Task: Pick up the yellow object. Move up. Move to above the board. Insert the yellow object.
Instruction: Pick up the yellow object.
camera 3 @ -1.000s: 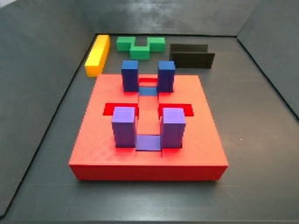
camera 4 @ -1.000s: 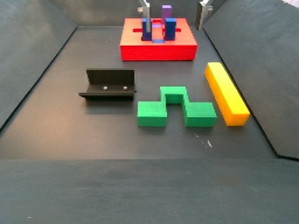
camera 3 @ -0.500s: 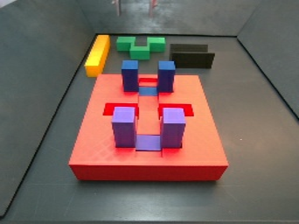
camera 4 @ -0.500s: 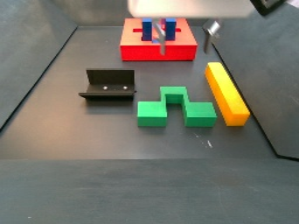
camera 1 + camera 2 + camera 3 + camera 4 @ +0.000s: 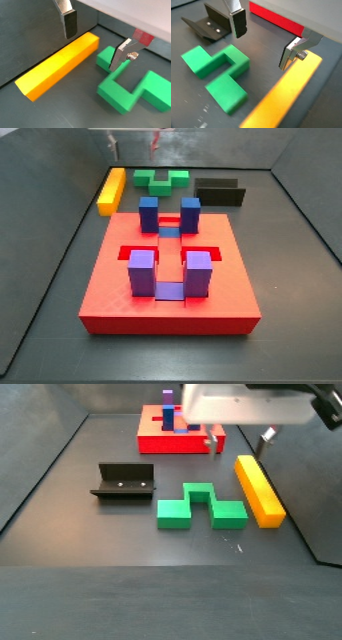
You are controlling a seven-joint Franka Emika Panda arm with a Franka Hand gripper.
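White-bodied hand with flat silver finger plates, dark pads, one small screw.

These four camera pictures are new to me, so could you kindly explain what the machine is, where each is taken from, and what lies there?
The machine is a single robot arm ending in a two-finger gripper. Two pictures come from cameras on its wrist, looking down past the fingers, which are flat silver plates with dark pads. The other two come from fixed cameras beside the work area.

On the dark floor lie a long yellow object, a green notched block, a dark L-shaped fixture and a red board carrying upright blue and purple posts.

The gripper is open and holds nothing. In both wrist views it hangs above the floor near the yellow object and the green block; in a side view its pale body appears above the yellow object's far end.
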